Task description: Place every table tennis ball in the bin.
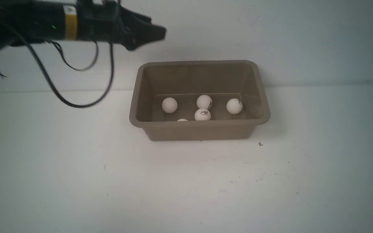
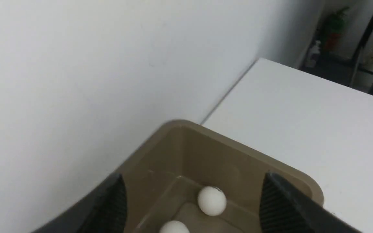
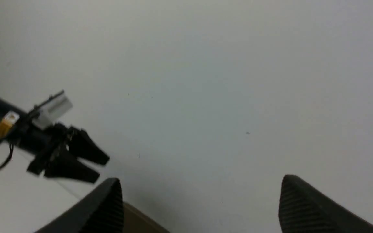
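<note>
Left jaws: spread wide on the left gripper (image 1: 160, 32), nothing between them; it hangs in the air above and just beyond the bin's left far corner, apart from the rim
Right jaws: set well apart on the right gripper (image 3: 199, 207), nothing between them; out of sight in the front view, it faces the wall (image 3: 206, 81) with a sliver of bin rim low between its fingers
Table (image 1: 44, 178): white, carries the bin near the wall
Bin (image 1: 199, 131): grey-brown tub, upright, roughly mid-table; in the left wrist view its corner (image 2: 238, 152) sits between and below the two dark fingers (image 2: 280, 204)
Left arm (image 1: 44, 22): black with a yellow band, reaches in from the upper left, cables looping beneath it
Balls: five white ones, all on the bin floor, none near either pair of jaws
Ball positions: one at left (image 1: 169, 105), two touching at centre (image 1: 204, 101) and (image 1: 202, 114), one at right (image 1: 234, 106), one half hidden by the near wall (image 1: 182, 120)
Left wrist view of balls: two show below the open fingers, one whole (image 2: 212, 200), one cut off by the frame edge (image 2: 174, 227)
</note>
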